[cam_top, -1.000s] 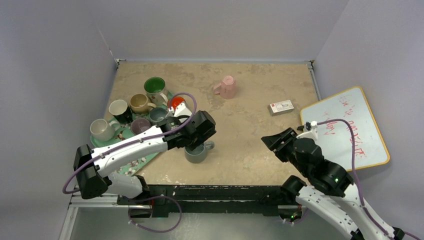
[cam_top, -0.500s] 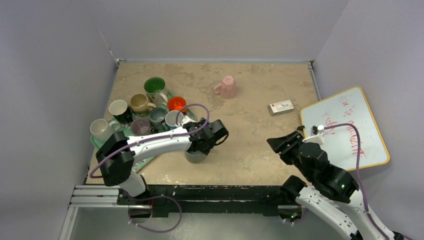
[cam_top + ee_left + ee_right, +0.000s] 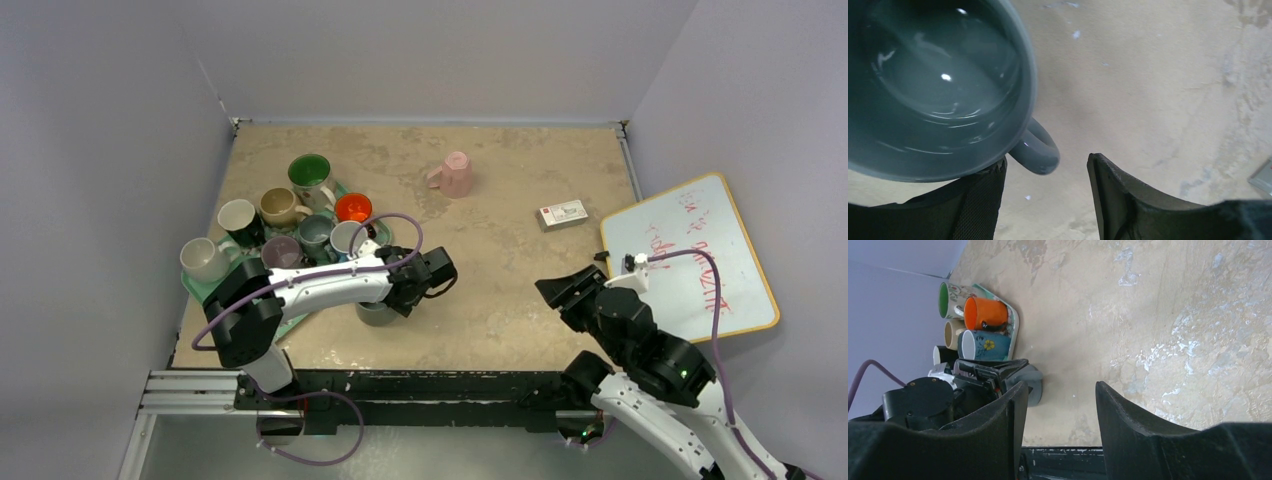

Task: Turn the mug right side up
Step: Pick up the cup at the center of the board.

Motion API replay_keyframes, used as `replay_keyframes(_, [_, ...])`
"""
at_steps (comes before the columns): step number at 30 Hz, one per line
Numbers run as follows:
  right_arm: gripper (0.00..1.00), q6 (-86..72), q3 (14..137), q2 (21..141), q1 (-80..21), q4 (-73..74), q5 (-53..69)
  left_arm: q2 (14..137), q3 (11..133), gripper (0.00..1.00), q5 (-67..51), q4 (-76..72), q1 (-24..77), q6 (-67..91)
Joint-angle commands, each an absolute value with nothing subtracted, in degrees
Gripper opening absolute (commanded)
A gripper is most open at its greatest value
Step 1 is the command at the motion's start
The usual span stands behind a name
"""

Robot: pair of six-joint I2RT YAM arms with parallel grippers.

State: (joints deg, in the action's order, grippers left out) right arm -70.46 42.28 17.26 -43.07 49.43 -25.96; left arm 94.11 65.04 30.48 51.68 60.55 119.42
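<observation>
Left gripper (image 3: 1045, 167) has swung lower over the grey mug (image 3: 938, 85), which sits upright, handle (image 3: 1040, 150) between my parted jaws, nothing clamped; right gripper (image 3: 1060, 390) hangs wide, empty.

Left arm (image 3: 310, 287) reaches low from its base, wrist tipped down, left gripper (image 3: 1046, 162) right over the grey mug (image 3: 938, 85), jaws apart around its handle. Right arm (image 3: 640, 340) sits folded well right of the mug, right gripper (image 3: 1060, 387) parted, holding nothing.
</observation>
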Motion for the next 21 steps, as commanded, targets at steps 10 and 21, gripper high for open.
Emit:
replay_keyframes(10, [0.54,-70.27,40.89,19.76,-42.96,46.95,-26.48,93.34,61.48,0.51,34.45,59.85,60.47,136.21])
replay_keyframes(21, [0.54,-70.79,40.25,20.23,-42.93,46.37,-25.76,92.50,60.80,0.31,34.11,57.72,60.49,133.67])
